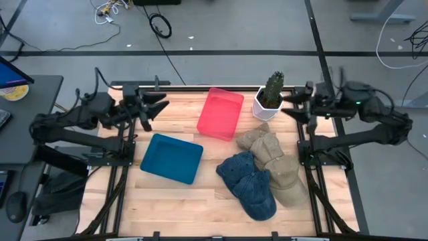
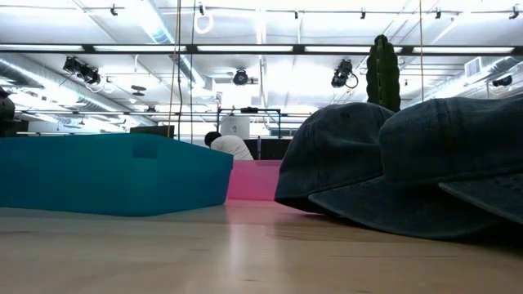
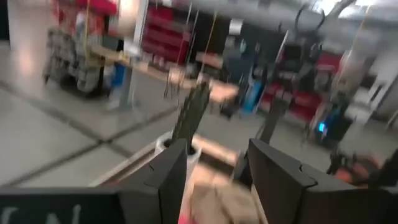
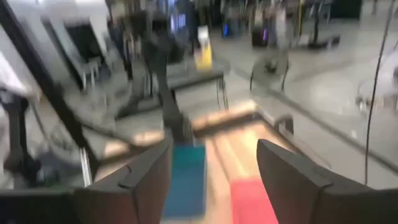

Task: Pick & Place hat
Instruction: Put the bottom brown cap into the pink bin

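both the left end effector and right end effector hang released, well apart from the hats.

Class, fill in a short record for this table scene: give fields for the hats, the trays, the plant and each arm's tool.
hats: blue hat and tan hats piled together, right of centre
trays: blue tray left of pile; pink tray behind
plant: cactus in white pot, beside pink tray
left tool: open, empty, raised at table's back-left
right tool: open, empty, near cactus

Blue hats and tan hats piled beside red tray (grippers raised)
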Tool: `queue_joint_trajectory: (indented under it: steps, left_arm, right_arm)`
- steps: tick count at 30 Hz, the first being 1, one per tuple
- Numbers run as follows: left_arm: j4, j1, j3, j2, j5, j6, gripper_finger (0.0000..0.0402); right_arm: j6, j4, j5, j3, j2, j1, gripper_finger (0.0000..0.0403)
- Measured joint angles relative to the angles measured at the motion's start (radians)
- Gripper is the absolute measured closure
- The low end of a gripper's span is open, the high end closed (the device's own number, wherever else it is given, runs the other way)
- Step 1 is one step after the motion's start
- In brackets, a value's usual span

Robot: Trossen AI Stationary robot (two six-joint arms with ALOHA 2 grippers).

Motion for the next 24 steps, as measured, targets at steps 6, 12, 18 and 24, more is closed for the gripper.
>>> queue_joint_trajectory:
  steps: [6,12,18,24]
  left_arm:
    - [-0.109,0.0,0.03,0.03,0.036,-0.058,0.0225]
    - [-0.109,0.0,0.03,0.103,0.052,-0.018,0.0225]
    - [-0.107,0.0,0.03,0.188,0.096,0.074,0.0225]
    - [-0.107,0.0,0.03,0.251,0.122,0.088,0.0225]
  right_arm:
    - [0.167,-0.21,-0.117,0.019,0.063,0.0,0.0194]
    - [0.252,-0.436,-0.256,0.019,0.099,0.005,0.021]
    - [0.264,-0.696,-0.329,0.019,0.166,0.069,0.0221]
    - [0.482,-0.786,-0.305,0.002,0.213,0.164,0.0233]
